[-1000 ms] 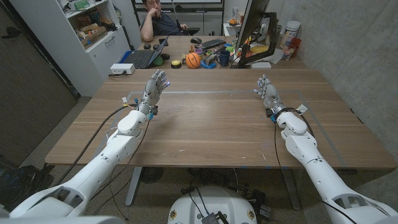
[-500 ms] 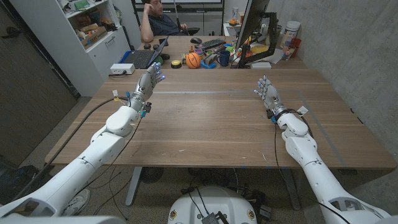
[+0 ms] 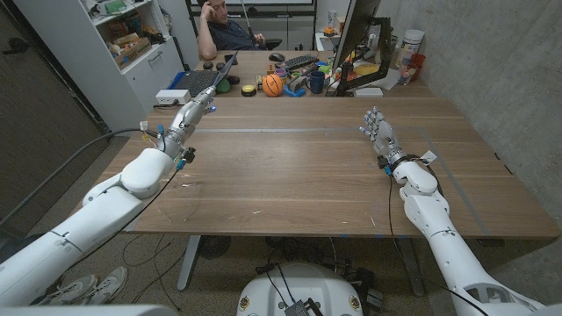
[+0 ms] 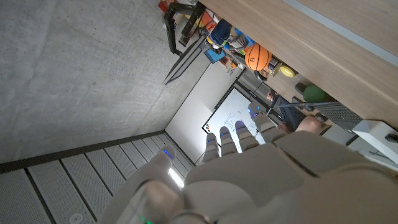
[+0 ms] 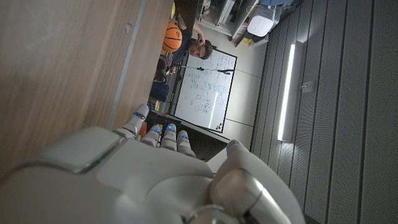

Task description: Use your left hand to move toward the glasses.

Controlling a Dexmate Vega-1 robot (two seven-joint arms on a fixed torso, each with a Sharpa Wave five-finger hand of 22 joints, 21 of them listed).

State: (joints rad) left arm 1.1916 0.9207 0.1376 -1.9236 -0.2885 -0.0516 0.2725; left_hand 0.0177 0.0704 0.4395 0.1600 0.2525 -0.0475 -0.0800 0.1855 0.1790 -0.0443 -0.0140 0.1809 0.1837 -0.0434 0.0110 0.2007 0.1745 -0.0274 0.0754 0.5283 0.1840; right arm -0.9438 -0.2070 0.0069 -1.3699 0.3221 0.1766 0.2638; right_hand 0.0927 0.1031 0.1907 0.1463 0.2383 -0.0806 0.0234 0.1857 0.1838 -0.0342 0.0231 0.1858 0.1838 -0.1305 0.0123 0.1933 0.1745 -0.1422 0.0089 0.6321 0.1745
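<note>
Here, at a wooden table (image 3: 299, 167):
Left hand: the white robot left hand (image 3: 189, 114) is reaching toward the upper left of the head frame, fingers extended and apart, grasping nothing.
Right hand: the white robot right hand (image 3: 378, 133) is hovering over the right side of the tabletop, fingers spread, carrying nothing.
Glasses: no glasses are showing on the tabletop in any frame; their place cannot be told, so the reach is aiming at something unseen.
Risk: the left hand is nearing the far left corner, just short of the white box (image 3: 173, 96) and the open dark laptop (image 3: 204, 81); pushing further could, in my judgement, be knocking either one, and the black cable (image 3: 88, 154) trailing from the forearm could be snagging on the table edge.
Containers: a blue mug (image 3: 316, 83) is standing amid desk clutter in the upper centre, contents hidden; an orange basketball (image 3: 273, 84) is lying beside it.
Bystander: a seated person (image 3: 224, 28) is sitting behind the far desk.
</note>
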